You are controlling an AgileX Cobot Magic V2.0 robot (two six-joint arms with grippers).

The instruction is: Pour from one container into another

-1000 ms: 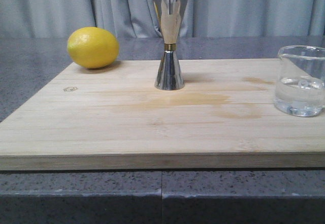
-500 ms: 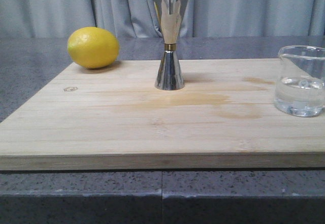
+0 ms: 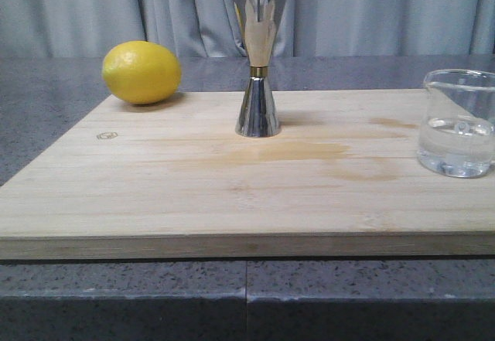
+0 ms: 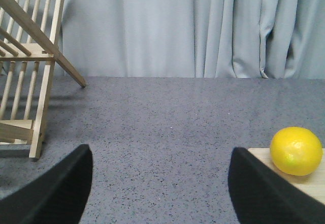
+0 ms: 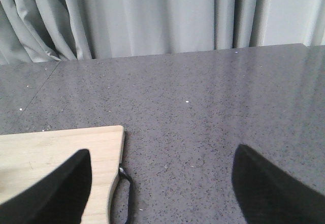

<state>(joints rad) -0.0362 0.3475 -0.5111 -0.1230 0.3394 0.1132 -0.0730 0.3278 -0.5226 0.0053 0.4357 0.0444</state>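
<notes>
Front view: no tool in frame. Steel jigger (image 3: 259, 63) stands upright on the wooden cutting board (image 3: 232, 194), toward the board's far edge, mid-width. Glass beaker (image 3: 458, 123) sits upright at the board's right edge, partly cut off by the frame, holding clear liquid to roughly half height; it is well apart from the jigger. Lemon (image 3: 141, 72) rests at the board's far-left corner. Board lies on the grey speckled tabletop (image 3: 46, 101), grey curtain (image 3: 387, 12) behind. Faint darker stains on the board between jigger and beaker. Left wrist view: left tool (image 4: 160, 183) spread wide, nothing between its fingers (image 4: 56, 193), hovering over bare tabletop (image 4: 167, 122). The lemon (image 4: 296, 151) sits just beyond the tip of one finger, on a corner of the board (image 4: 312, 186); that finger is well clear of the board. A wooden slatted rack (image 4: 28, 66) stands ahead on the other finger's side. Jigger and beaker are both outside this view. Right wrist view: right tool (image 5: 162, 183) also spread wide and holding nothing, over the tabletop (image 5: 203, 107). A board corner (image 5: 56, 148) with a dark cord loop (image 5: 126, 188) lies by one finger (image 5: 51, 193), the loop just inside the gap. Beaker and jigger not visible here either.
</notes>
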